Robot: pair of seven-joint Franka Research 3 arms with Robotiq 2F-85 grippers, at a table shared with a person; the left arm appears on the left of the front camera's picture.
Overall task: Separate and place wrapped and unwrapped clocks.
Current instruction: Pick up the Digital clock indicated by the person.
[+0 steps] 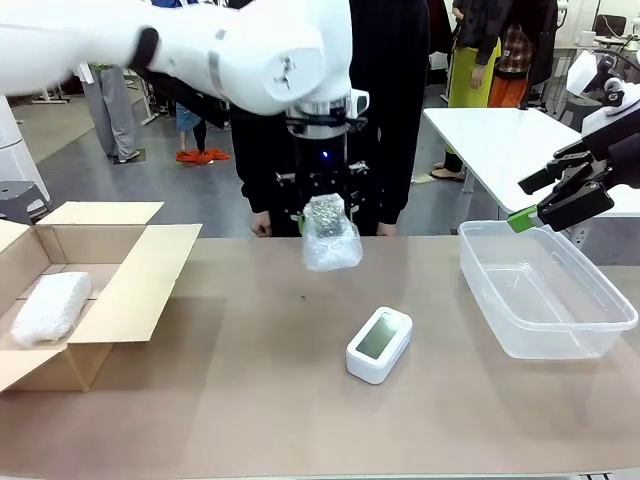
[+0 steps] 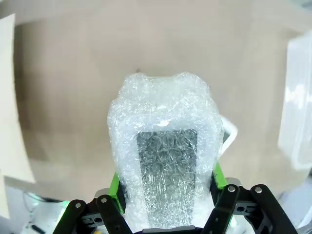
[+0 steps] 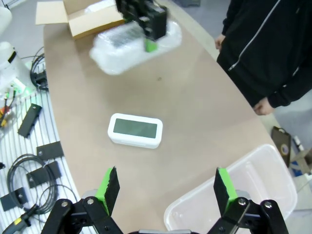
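Note:
My left gripper [image 1: 326, 212] is shut on a bubble-wrapped clock [image 1: 332, 240] and holds it in the air above the table's middle. In the left wrist view the wrapped clock [image 2: 165, 141] sits between the green pads [image 2: 116, 187], its dark screen showing through the wrap. A second wrapped clock [image 1: 50, 308] lies inside the cardboard box [image 1: 130, 290] at the left. The bare white clock [image 1: 380, 343] lies on the table, screen up, also seen as the unwrapped clock [image 3: 135, 130] beyond my right gripper's fingers in the right wrist view. The right gripper [image 1: 545, 205] hangs open over the tub's far edge.
A clear plastic tub [image 1: 545, 300] stands at the right with nothing in it. The box's flaps are folded open. A person in black [image 3: 273, 48] stands at the far side, hands at the table edge. Cables and small parts lie beside the table [image 3: 29, 161].

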